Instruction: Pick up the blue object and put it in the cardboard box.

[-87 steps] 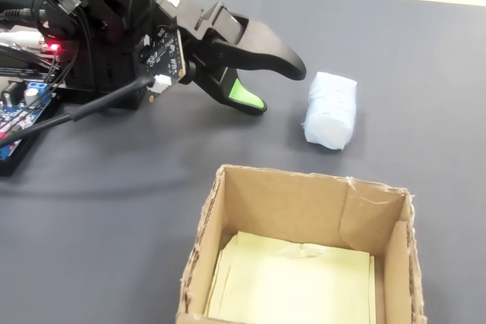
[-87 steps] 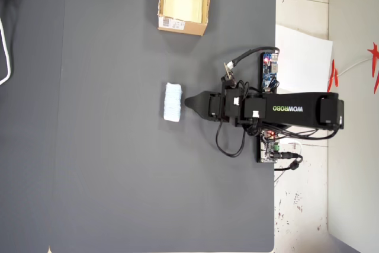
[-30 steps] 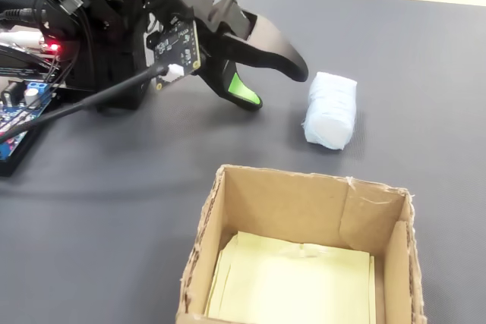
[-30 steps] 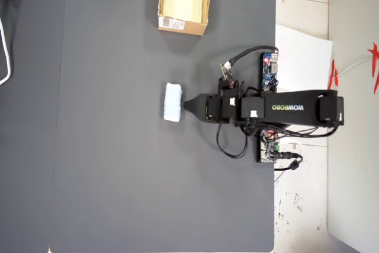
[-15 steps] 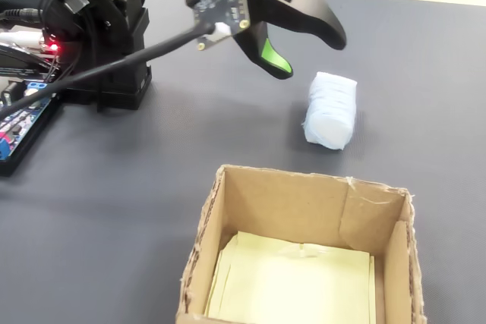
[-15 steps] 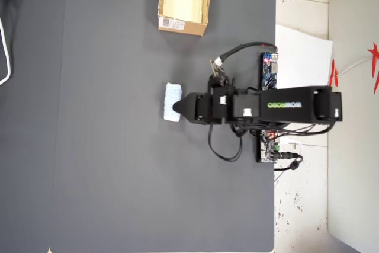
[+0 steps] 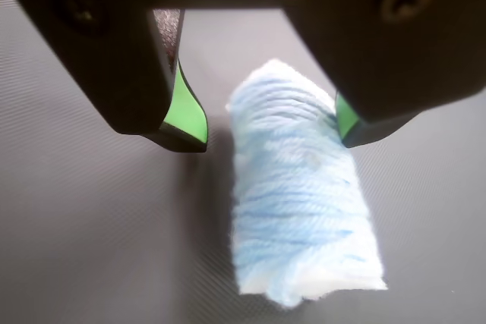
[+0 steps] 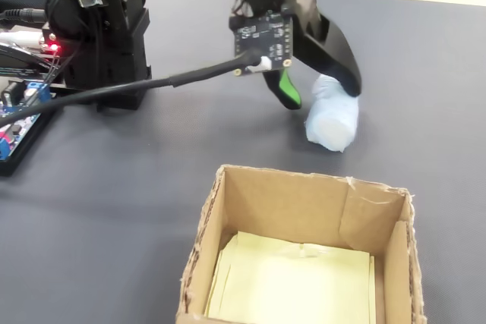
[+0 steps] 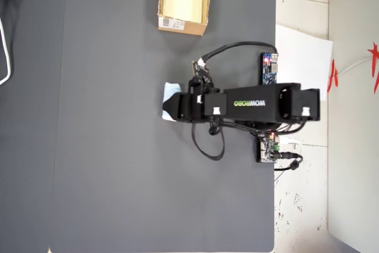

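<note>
Looks like the grab step: the gripper sits spread wide around the blue object, not squeezing yet, so closing comes next, then the box.

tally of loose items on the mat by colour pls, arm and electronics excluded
Light blue: 1, the blue object, lying on the mat between the open jaws of the gripper.
Brown: 1, the cardboard box, open top, pale yellow sheet inside.
Total: 2
</note>
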Available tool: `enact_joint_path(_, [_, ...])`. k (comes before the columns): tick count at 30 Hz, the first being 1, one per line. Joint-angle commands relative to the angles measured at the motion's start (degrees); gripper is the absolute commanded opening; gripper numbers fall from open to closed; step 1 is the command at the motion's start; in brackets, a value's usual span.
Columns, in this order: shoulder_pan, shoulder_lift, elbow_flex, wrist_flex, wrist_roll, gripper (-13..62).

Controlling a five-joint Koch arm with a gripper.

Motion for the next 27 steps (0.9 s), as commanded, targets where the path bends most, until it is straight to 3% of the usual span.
enact_joint_path(1, [0.00,-0.70,-3.52,0.53,0.88,29.2])
enact_joint_path(9, [0.97,-1.67,-2.90,-1.41,1.14,14.9])
enact_joint_path(27, [10.11,16.79,6.50,-19.16,2.99,14.8])
